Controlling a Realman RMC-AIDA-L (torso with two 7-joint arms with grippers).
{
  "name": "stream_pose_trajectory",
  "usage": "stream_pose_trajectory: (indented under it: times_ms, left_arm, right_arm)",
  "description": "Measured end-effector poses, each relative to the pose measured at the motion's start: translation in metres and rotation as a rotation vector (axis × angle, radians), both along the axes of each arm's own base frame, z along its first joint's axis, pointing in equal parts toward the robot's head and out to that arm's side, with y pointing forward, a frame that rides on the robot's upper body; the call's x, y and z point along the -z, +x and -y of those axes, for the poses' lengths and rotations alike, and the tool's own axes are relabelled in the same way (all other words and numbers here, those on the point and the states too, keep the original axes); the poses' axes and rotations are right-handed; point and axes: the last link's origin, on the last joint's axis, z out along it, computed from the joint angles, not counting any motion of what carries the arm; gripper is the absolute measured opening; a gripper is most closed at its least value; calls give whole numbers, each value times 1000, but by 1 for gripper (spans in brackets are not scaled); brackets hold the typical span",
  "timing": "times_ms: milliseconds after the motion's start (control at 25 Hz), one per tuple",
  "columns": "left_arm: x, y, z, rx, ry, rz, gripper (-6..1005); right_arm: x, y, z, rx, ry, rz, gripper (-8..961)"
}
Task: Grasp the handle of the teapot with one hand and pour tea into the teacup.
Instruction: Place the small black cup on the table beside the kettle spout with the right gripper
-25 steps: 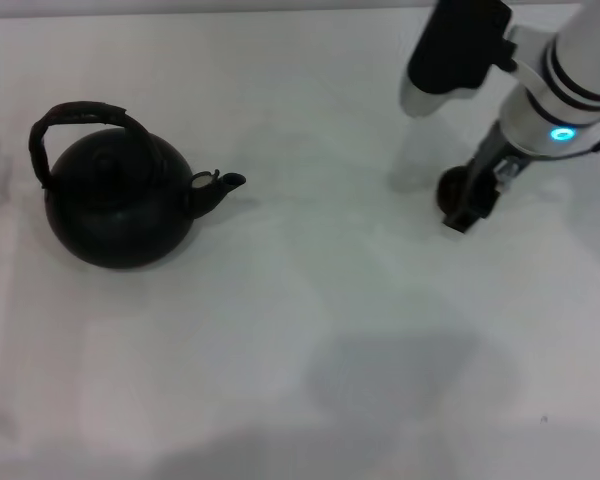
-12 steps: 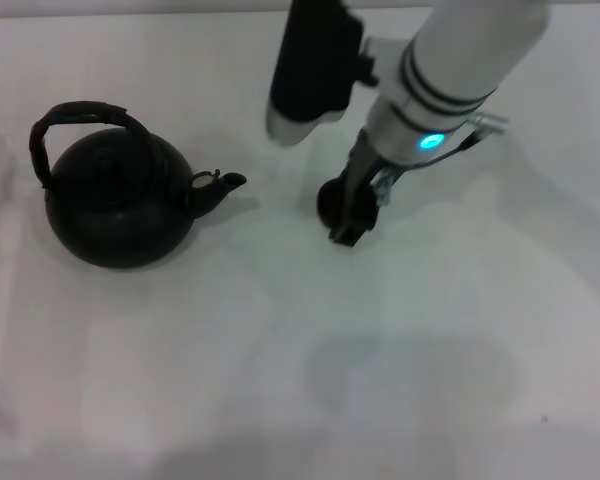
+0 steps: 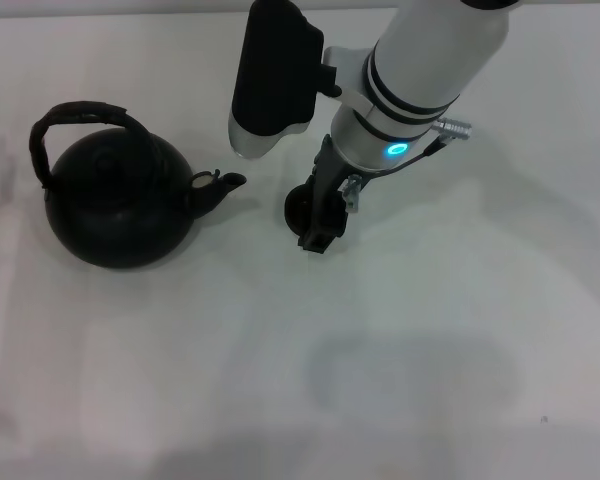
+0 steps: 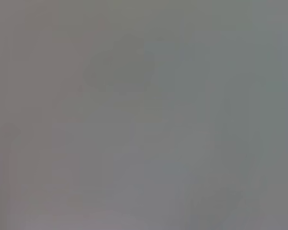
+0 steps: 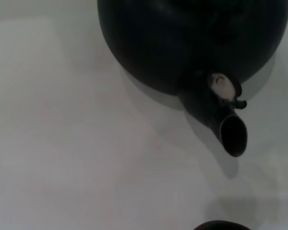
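Note:
The black teapot [image 3: 115,205] stands upright on the left of the white table, its spout [image 3: 220,187] pointing right. Its dark wrapped arched handle [image 3: 80,112] curves over the lid. My right gripper [image 3: 313,225] is shut on the small dark teacup [image 3: 297,207] and holds it low, a short way right of the spout. The right wrist view shows the teapot's body [image 5: 192,43], its spout [image 5: 228,132] and the teacup's rim [image 5: 223,225] at the picture's edge. My left gripper is out of view.
The white table [image 3: 430,350] stretches to the front and right of the cup. The left wrist view shows only a plain grey surface [image 4: 144,115].
My right arm has carried the teacup leftward across the table, from the far right to just right of the teapot's spout. The teapot has not moved.

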Motion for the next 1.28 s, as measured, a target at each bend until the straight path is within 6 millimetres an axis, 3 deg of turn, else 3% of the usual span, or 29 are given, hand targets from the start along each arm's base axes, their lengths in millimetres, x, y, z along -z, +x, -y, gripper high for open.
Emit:
stream_pose_trajectory:
  times_ms: [1280]
  left_arm:
    - [-3,-5,4,-17,14,-7,726]
  right_arm:
    - [7,9,3,-31,0,15,725]
